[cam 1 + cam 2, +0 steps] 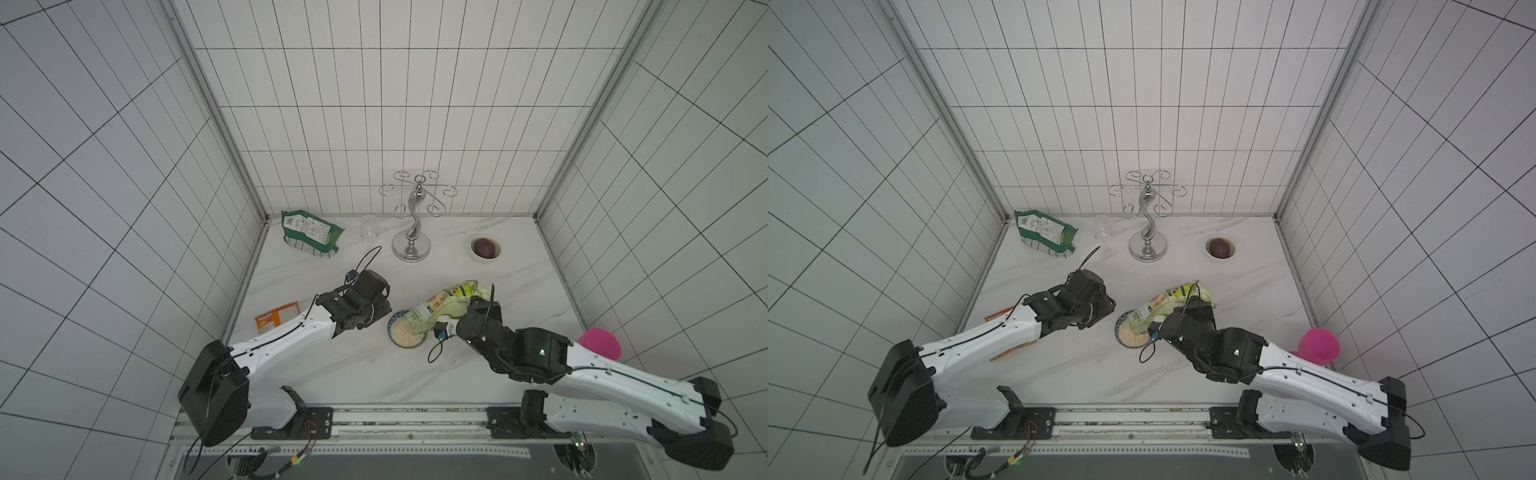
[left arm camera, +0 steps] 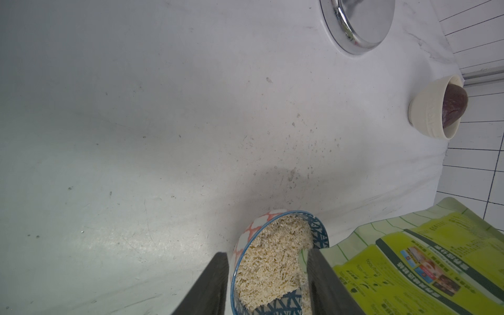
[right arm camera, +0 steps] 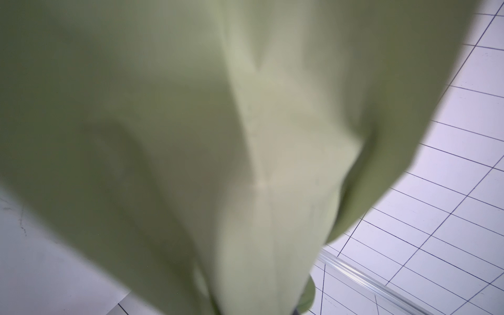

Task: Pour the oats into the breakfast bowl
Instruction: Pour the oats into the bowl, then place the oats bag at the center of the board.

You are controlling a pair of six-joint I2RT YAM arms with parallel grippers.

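Oats (image 1: 405,336) heaped in breakfast bowl (image 1: 390,326), mid-table. My right gripper (image 1: 455,320) clenched on oat bag (image 1: 444,303), tilted mouth-down over rim so flakes drop in. Left gripper (image 2: 266,253) hovers by bowl, part open, not touching it.

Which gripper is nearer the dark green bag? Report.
Left. The left gripper is at the breakfast bowl, on the side of the dark green bag; the right gripper, clamped on the oats bag, is beyond the bowl.
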